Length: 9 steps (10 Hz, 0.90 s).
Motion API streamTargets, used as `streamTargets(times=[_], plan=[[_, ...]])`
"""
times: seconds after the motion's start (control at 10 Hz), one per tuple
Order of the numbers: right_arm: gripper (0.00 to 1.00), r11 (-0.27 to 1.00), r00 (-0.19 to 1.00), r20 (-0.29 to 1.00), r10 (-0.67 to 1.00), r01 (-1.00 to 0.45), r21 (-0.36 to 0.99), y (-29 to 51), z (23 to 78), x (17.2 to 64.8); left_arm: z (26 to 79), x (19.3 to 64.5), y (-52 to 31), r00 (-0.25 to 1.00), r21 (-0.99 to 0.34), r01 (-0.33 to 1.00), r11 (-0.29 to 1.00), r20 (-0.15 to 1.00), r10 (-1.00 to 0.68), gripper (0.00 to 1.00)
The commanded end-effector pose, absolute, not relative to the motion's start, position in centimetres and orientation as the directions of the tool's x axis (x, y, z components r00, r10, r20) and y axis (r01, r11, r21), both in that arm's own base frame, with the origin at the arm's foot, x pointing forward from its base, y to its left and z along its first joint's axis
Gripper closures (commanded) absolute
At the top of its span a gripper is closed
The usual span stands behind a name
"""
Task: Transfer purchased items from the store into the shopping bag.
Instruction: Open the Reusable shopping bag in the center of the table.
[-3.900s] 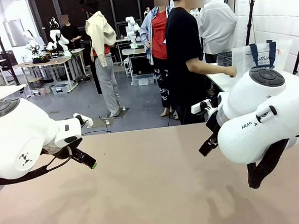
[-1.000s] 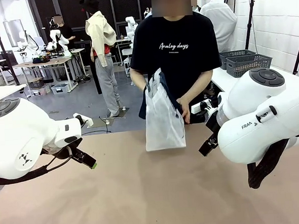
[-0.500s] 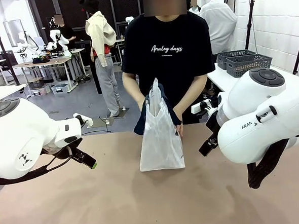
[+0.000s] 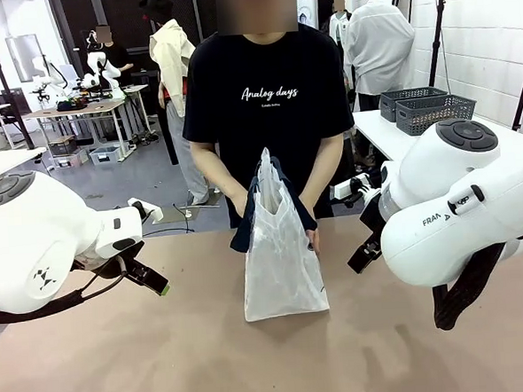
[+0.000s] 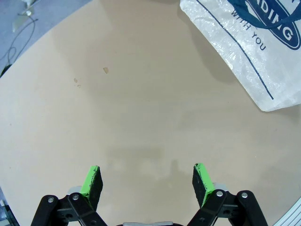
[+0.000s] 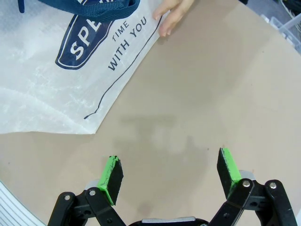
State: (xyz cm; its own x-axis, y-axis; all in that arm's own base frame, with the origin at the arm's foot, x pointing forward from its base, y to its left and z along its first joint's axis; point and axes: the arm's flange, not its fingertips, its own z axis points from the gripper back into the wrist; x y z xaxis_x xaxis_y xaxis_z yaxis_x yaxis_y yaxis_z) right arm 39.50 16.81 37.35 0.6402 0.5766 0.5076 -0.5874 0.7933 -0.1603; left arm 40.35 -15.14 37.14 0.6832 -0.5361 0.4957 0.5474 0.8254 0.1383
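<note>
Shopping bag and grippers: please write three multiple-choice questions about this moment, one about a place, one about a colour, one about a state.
1. Where is the shopping bag?
A. On the floor
B. Upright on the table, in front of the person
C. Inside a cardboard box

2. What colour are the bag's strap handles?
A. Red
B. Green
C. Navy blue

3. How are the left gripper and the right gripper?
A. Both open, holding nothing
B. Both shut on the bag
C. Left shut, right open

Answers:
1 B, the front view shows its base on the tabletop between the two arms.
2 C, the right wrist view shows dark blue straps.
3 A, each wrist view shows the jaws wide apart over bare table.
</note>
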Motion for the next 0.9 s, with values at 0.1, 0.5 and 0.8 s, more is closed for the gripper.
streamTargets(times=[0.1, 0.5, 0.8], plan=[[0.0, 0.793, 0.64, 0.508, 0.576, -0.587, -0.16, 16.8, 37.34, 39.5, 37.14, 40.36, -15.08, 0.684, 0.138, 0.546, 0.826, 0.496, -0.535, 0.0], [0.0, 0.793, 0.64, 0.508, 0.576, -0.587, -0.16, 16.8, 37.34, 39.5, 37.14, 40.36, -15.08, 0.684, 0.138, 0.546, 0.826, 0.496, -0.535, 0.0], [0.0, 0.793, 0.64, 0.508, 0.576, -0.587, -0.16, 16.8, 37.34, 39.5, 37.14, 40.36, -15.08, 0.684, 0.138, 0.546, 0.826, 0.496, -0.535, 0.0]])
